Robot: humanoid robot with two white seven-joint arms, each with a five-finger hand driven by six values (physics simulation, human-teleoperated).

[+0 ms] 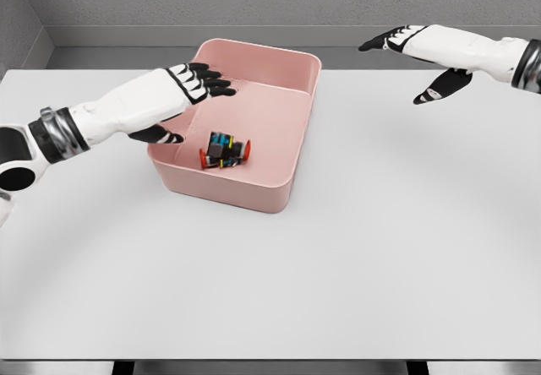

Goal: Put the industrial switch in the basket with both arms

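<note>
The basket (287, 172) is plain pink. The industrial switch (224, 149) is black with red, blue and yellow accents. The table (380, 248) is pale grey. Both arms are white with black fingers (215, 84).

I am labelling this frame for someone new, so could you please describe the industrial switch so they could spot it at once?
Find the pink basket on the white table. Inside it, near its front-left wall, lies the industrial switch, the only item in the basket: a small dark block with red, blue and yellow details.
</note>
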